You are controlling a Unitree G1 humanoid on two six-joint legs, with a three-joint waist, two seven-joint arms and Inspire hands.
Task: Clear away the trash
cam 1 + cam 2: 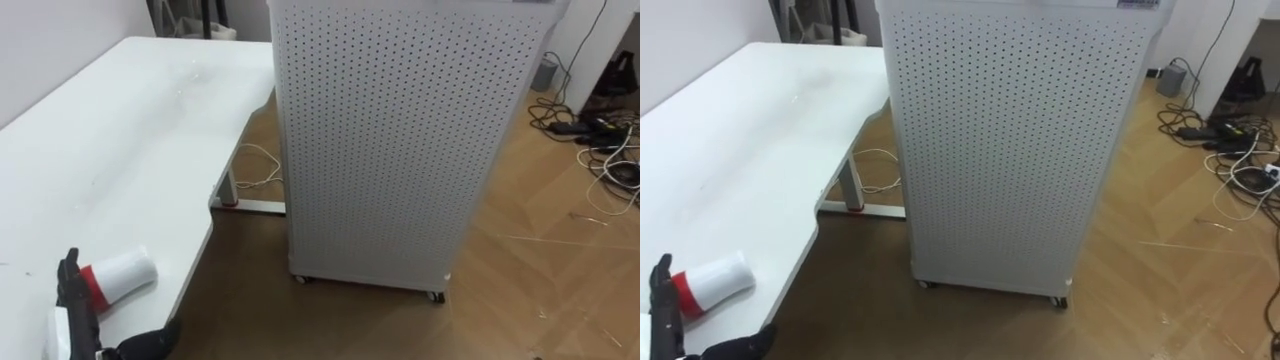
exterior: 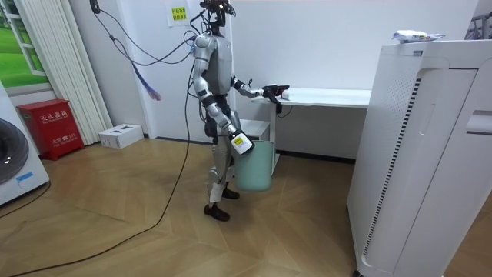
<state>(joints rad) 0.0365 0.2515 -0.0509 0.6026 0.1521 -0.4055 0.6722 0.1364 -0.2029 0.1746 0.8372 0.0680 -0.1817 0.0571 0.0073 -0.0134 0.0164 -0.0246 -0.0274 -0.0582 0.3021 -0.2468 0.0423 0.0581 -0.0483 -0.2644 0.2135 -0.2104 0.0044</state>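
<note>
A white paper cup (image 1: 125,272) with a red band lies on its side near the front edge of the white table (image 1: 130,130). My left hand (image 1: 72,295) reaches over that edge just left of the cup. Its dark fingers are straight and its thumb (image 1: 150,345) is spread out below the cup, so the hand is open. In the room view I stand at the table's end, left arm stretched out to it. My right hand (image 2: 239,143) hangs low at the rim of a pale green bin (image 2: 256,165); its fingers cannot be made out.
A tall white perforated cabinet on castors (image 1: 400,140) stands close on the right of the table, with wooden floor between. Loose cables (image 1: 600,140) lie on the floor at the far right. A red box (image 2: 50,127) and a small white box (image 2: 119,135) sit by the wall.
</note>
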